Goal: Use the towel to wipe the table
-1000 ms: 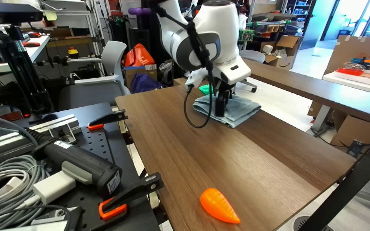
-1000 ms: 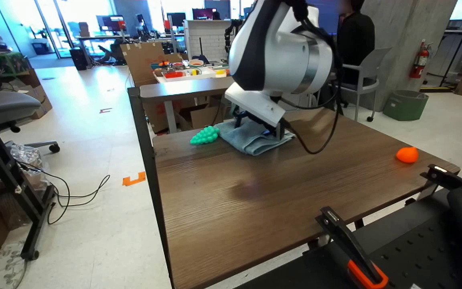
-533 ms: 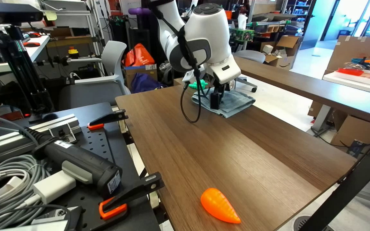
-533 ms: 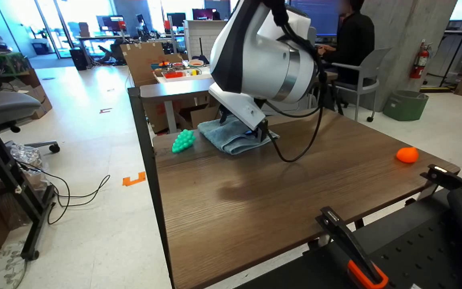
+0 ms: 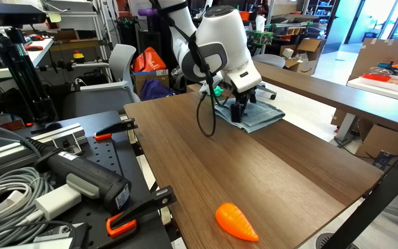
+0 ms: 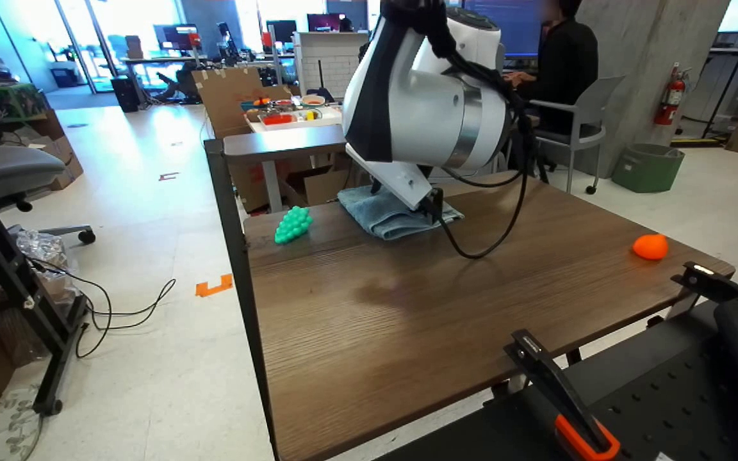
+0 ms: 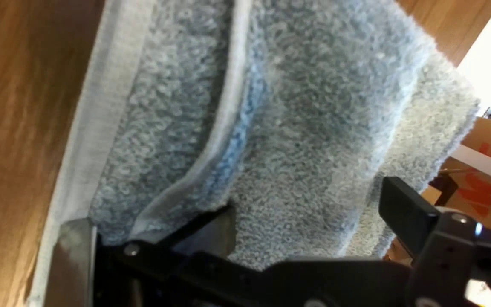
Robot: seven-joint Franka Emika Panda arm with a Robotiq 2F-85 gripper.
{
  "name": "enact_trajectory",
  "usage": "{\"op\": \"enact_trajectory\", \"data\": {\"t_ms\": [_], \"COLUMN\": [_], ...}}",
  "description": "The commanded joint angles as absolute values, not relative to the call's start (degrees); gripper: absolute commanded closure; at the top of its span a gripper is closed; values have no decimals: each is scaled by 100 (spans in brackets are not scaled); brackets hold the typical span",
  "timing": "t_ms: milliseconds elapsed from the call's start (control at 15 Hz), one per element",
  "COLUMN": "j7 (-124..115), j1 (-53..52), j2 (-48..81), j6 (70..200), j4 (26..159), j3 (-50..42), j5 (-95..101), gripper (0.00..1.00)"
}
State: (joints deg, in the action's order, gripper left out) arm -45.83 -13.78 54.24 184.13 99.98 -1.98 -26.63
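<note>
In an exterior view, right of ctr, my pincer (image 5: 244, 111) is spread wide, nothing visibly clamped, w/ towel (image 5: 263, 115) directly beneath it on table (image 5: 216, 155), so wiping prob. needs downward press.

I've got, in an exterior view, a grey chair (image 5: 97, 99) L of the gripper (image 5: 244, 105), w/ pale floor (image 5: 318, 119) & a long brown table (image 5: 344, 96) to its R. In an exterior view I see bright windows (image 6: 132, 16) far behind it, L side; grey wall (image 6: 635, 48), fire ext. (image 6: 669, 99) & green bin (image 6: 647, 169) well to its R.
</note>
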Motion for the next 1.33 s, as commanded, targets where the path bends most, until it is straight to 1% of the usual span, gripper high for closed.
{"op": "enact_trajectory", "data": {"t_ms": [0, 267, 400, 733, 1000, 1267], "j7": [-4616, -4691, -4695, -4723, -4623, -4697], "j1": [-1453, -1523, -1883, -2250, -2375, -2511], "j2": [5426, 5434, 5490, 5490, 5622, 5864], "j6": [18404, 18399, 18445, 18714, 19126, 19172], "j4": [10007, 10014, 10124, 10447, 10646, 10609], "j3": [-305, -417, -843, -1825, -2501, -3024], "j5": [-2709, -2713, -2648, -2689, -2672, -2779], "gripper": [0, 0, 0, 0, 0, 0]}}
